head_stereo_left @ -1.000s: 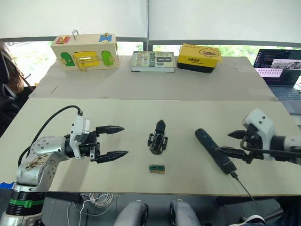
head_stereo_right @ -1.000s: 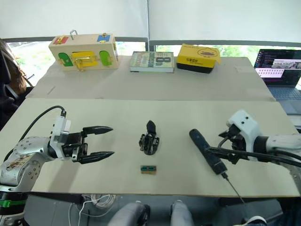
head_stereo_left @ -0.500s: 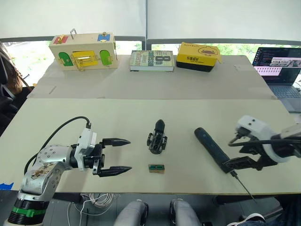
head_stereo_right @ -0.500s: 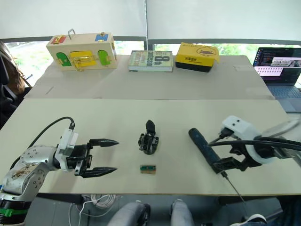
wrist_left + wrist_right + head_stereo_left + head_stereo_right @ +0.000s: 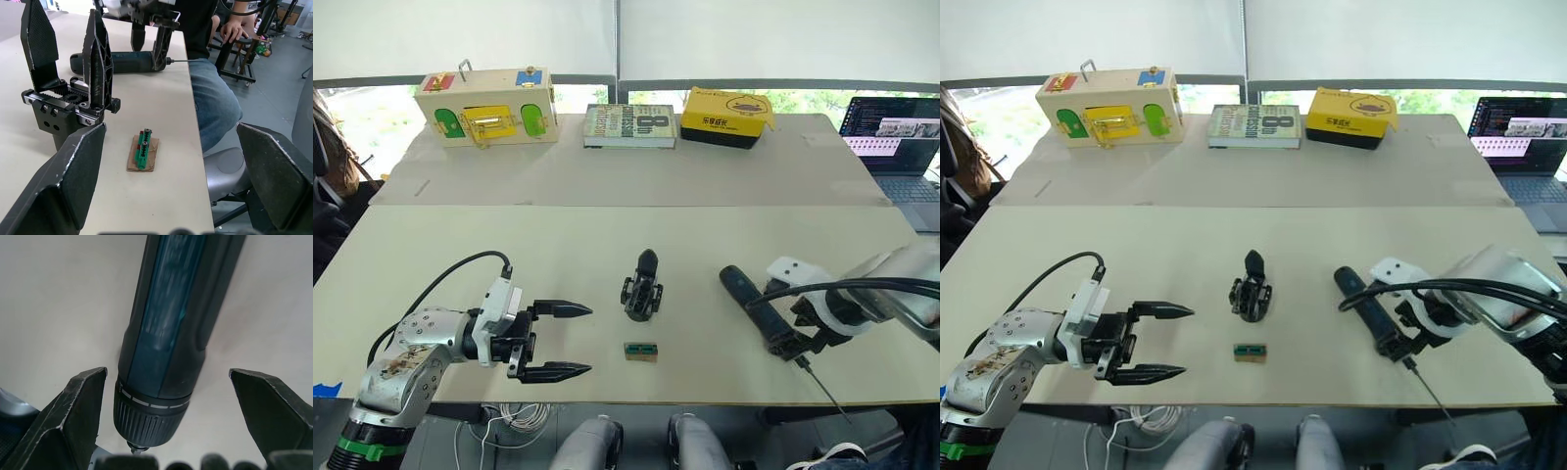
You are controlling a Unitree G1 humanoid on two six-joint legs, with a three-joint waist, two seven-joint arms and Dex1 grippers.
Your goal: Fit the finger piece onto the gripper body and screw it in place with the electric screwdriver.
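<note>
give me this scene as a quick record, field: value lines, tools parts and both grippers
electric screwdriver: lying on the table, bit toward the near edge
right gripper: jaws open, astride the screwdriver's bit end, not closed on it
left gripper: jaws open, holding nothing, left of the parts
gripper body: at table centre, with what looks like the finger piece standing on it
green-topped block: just nearer than the gripper body

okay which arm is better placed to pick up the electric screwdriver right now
The right. The right gripper sits open astride the electric screwdriver near its bit end, fingers on either side. The left gripper hangs open well off to the left, beyond the gripper body.
</note>
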